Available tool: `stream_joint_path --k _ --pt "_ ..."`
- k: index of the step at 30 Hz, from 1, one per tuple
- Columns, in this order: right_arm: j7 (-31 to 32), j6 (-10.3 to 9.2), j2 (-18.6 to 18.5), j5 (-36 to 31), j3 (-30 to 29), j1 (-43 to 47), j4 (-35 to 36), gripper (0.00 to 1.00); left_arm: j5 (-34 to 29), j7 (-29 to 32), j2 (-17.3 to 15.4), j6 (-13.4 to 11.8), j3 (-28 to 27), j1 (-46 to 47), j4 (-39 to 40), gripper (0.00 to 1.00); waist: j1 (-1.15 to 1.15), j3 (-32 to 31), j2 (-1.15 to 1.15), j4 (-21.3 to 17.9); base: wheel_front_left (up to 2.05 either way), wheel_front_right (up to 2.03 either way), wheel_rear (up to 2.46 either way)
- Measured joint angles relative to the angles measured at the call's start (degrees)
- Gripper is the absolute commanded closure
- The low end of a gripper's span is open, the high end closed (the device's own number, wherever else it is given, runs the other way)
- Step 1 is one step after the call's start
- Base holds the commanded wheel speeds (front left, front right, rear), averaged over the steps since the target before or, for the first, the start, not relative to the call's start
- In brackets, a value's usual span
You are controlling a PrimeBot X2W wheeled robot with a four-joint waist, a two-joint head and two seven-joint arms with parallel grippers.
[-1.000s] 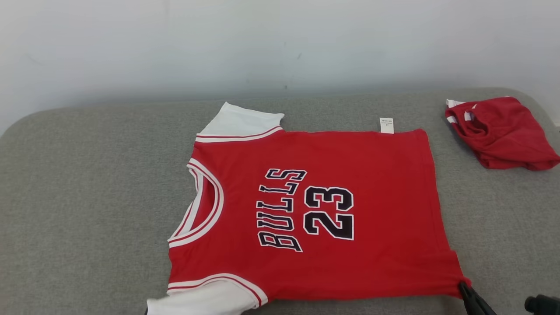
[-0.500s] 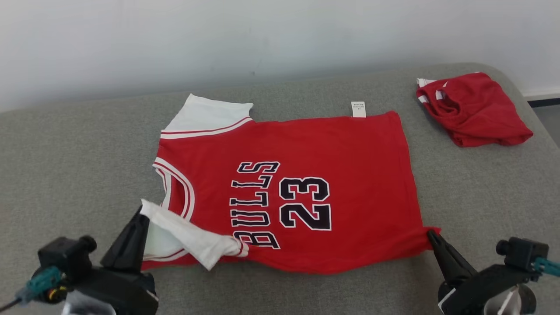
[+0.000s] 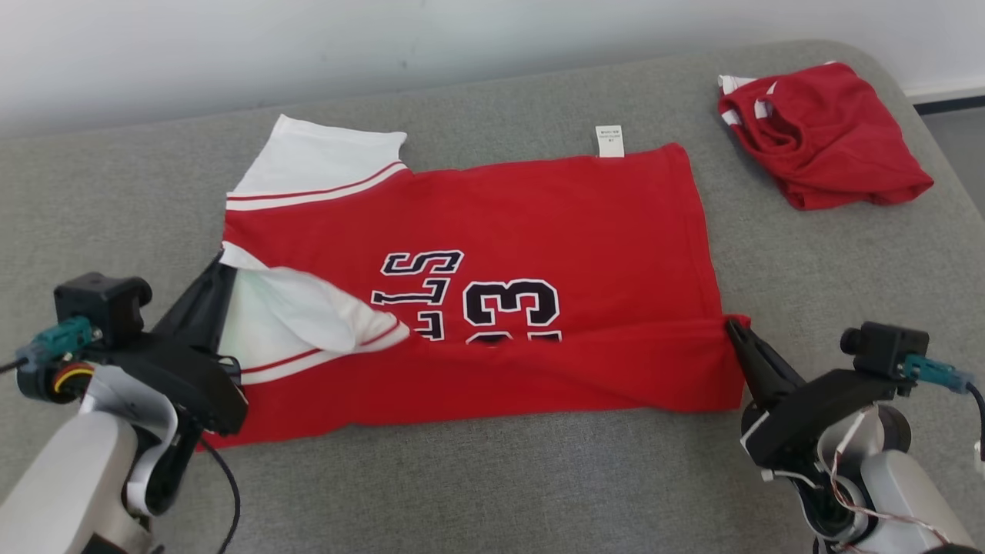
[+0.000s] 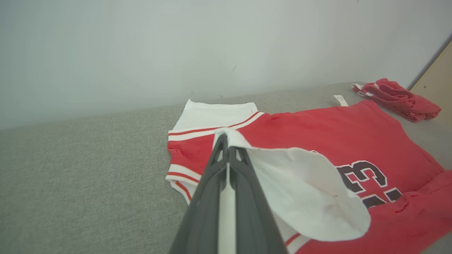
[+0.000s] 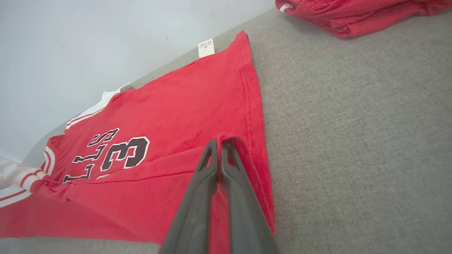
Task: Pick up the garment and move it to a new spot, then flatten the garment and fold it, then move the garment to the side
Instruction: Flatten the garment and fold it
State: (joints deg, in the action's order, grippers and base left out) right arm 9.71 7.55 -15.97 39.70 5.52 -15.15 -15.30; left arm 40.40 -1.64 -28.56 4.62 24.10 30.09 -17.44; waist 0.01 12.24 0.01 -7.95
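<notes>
Two grippers: both are pressing their fingers together on cloth; the left gripper (image 3: 223, 265) is pinching the near white sleeve (image 3: 308, 319), and the right gripper (image 3: 731, 329) is pinching the near hem corner (image 3: 712, 332).
Jersey (image 3: 539, 208): it is lying spread on the grey cushion (image 3: 492, 477), with the care tag (image 3: 610, 141) poking out from its far edge. The side away from the tag is lying doubled over toward the tag, hiding the lower part of the number print (image 3: 512, 304).
Skew risk: the left grip is biting sleeve only, not the shoulder, so the sleeve is flopping loose. That end looks likely to reach the tag edge crooked.
Slip risk: the right grip is catching just a tip of hem. Pulling the two ends apart too hard could be tugging it free.
Drag risk: nothing is pinning the edge by the tag, so any sideways pull could be sliding the whole jersey and rumpling it.
Crease risk: midway between the grips the doubled cloth is sagging into a ridge. Laying it down like that could be pressing in a wrinkle.
Red bundle (image 3: 827, 135): it is sitting well to the right of the tag, apart from the jersey, and only a wide right-arm swing would be threatening it.
</notes>
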Motion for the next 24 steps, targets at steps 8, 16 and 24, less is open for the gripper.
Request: stream_joint_path --k 8,16,24 --pt "-3.89 0.0 -0.38 -0.99 3.37 -6.15 -7.13 1.0 -0.44 -1.48 0.64 1.71 1.49 5.38 -8.86 1.0 0.0 1.84 0.0 -1.12 0.0 0.0 0.0" --pt "-8.95 0.0 -1.53 -0.73 5.63 -8.02 -11.44 0.0 0.02 -5.31 2.68 2.43 2.83 7.81 -15.1 0.0 0.0 1.31 0.0 -0.74 0.0 0.0 0.0" --pt "-12.88 0.0 -3.71 -0.65 6.28 -4.6 -10.99 0.0 1.51 -9.96 2.52 2.46 1.48 5.68 -16.62 0.0 -0.01 -1.42 0.0 -0.16 0.0 0.0 0.0"
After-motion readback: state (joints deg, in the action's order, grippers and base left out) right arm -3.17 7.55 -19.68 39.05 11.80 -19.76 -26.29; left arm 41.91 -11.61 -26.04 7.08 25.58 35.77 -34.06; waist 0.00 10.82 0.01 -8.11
